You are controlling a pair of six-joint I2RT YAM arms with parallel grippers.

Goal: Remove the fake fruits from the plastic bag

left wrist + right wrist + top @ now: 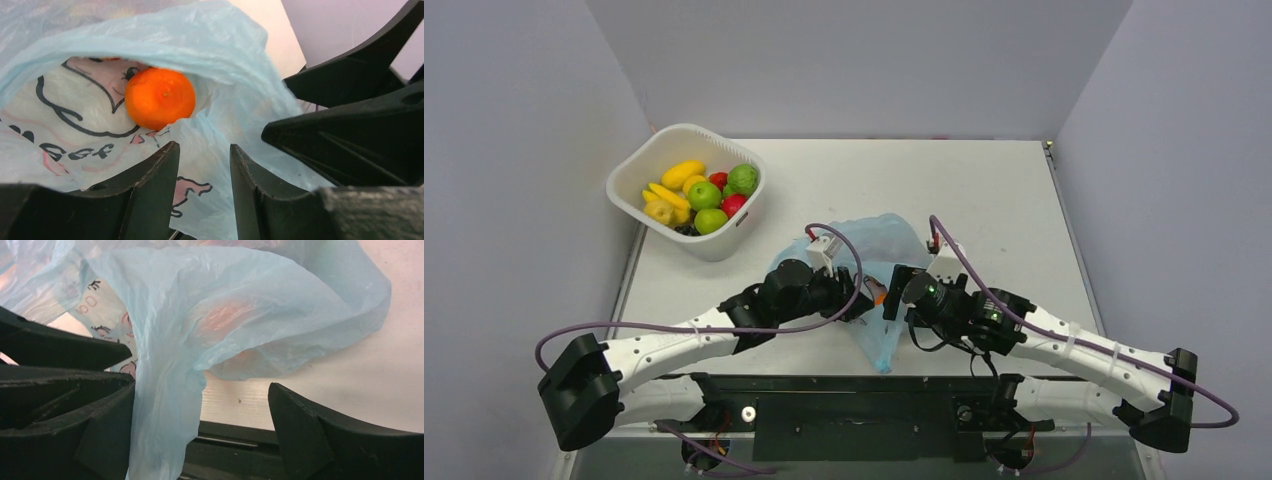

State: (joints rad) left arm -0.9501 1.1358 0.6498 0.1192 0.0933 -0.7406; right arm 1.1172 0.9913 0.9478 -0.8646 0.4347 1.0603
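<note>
The light-blue plastic bag [886, 243] lies crumpled at the table's middle, near the front edge. An orange [160, 98] sits just inside its open mouth and shows as a small speck in the top view [879, 297]. My left gripper [204, 156] is open, with a narrow gap, close below the orange and over the printed film. My right gripper [200, 396] is wide open. A hanging strip of the bag [165, 405] lies against its left finger. The two grippers meet at the bag's near end [879, 300]. Dark grapes show at the front of the white basket.
A white basket [656, 150] at the back left holds a yellow banana, a lemon, green apples and red fruits. The table's dark front rail [235, 445] runs just below the right gripper. The right gripper's fingers [350, 100] crowd the left wrist view.
</note>
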